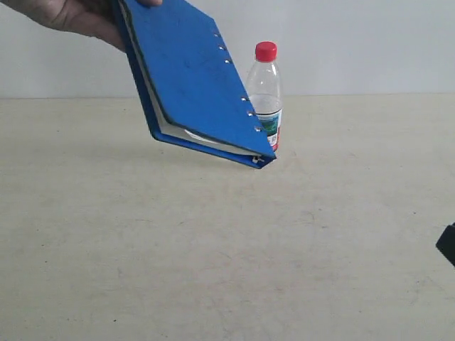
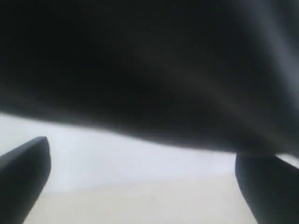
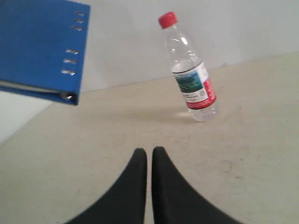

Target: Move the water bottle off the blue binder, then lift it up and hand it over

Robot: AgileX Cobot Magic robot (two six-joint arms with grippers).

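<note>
The water bottle (image 1: 266, 96) stood upright on the pale table (image 1: 213, 256), near the white wall (image 1: 370, 42). It was not on the binder. Its red cap (image 1: 266, 51) was closed on top, and its label (image 1: 271, 122) with red, white and green was around the lower body. The bottle looked clear and nearly empty.

Just in front of it, in the exterior view, the blue binder (image 1: 192, 78) hung steeply tilted and covered the lower left part of the bottle. Its low corner was in the air above the table; it only lined up with the bottle's base in that view. In the right wrist view the binder and the bottle showed well apart, with bare table between them. Small silver rivets (image 1: 242, 99) ran along the binder's edge on the bottle's side, and white pages (image 1: 170, 128) showed between the covers.

A person's hand (image 1: 71, 15) at the upper left of the exterior view was grasping the binder by its high end.

The right gripper (image 3: 149, 151) was above the bare table in front of the bottle, its two black fingers pressed together with nothing between them. The left gripper (image 2: 142, 153) had its fingers spread wide, also with nothing between them. A dark blurred mass (image 2: 149, 70) filled the upper part of the left wrist view, and I could not tell what it was.
</note>
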